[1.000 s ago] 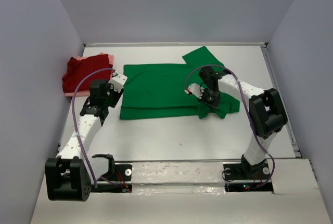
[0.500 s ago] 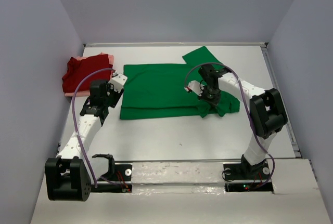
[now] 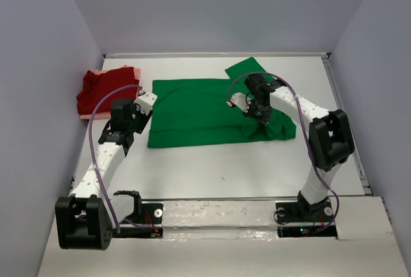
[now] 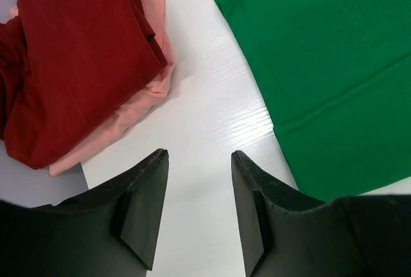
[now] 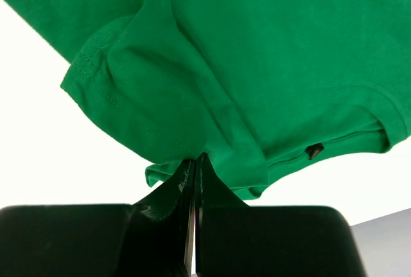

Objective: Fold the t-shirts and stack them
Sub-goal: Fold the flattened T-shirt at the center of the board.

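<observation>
The bright green t-shirt [image 3: 192, 110] lies spread across the middle of the table; it also fills the right wrist view [image 5: 257, 45] and the upper right of the left wrist view [image 4: 334, 65]. My right gripper [image 3: 255, 115] is shut on a pinched fold of the green shirt at its near right sleeve [image 5: 196, 161], lifting it off the table. The dark red t-shirt [image 3: 99, 90] lies folded on the pale pink t-shirt [image 3: 131, 71] at the far left; both show in the left wrist view, red [image 4: 70, 52] over pink [image 4: 138, 107]. My left gripper [image 4: 196, 193] is open and empty over bare table between that pile and the green shirt.
The white table [image 3: 212, 168] is walled on the left, back and right. A raised rim [image 3: 347, 116] runs along its right side. The arm bases [image 3: 218, 216] sit at the near edge.
My right gripper has moved up and toward the far side, pulling the green shirt's near right sleeve inward with it. The left arm has not moved.
</observation>
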Controlling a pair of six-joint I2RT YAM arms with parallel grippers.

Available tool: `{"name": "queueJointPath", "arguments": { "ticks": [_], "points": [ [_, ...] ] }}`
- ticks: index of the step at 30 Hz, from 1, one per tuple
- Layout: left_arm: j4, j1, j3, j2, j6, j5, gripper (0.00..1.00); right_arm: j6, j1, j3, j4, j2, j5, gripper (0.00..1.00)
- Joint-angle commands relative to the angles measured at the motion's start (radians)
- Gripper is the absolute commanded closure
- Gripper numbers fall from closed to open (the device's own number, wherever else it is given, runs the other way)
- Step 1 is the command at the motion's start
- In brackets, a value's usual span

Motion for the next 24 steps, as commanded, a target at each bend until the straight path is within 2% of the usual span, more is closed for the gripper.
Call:
{"name": "queueJointPath", "arguments": {
  "ticks": [1,24],
  "points": [
    [0.017,0.003,-0.019,-0.034,0.007,0.010,0.44,0.004,-0.002,0.059,0.039,0.020,0.047,1.00],
    [0.030,0.003,-0.039,-0.021,0.008,0.007,0.44,-0.015,-0.011,0.189,0.094,0.173,0.093,1.00]
  ]
}}
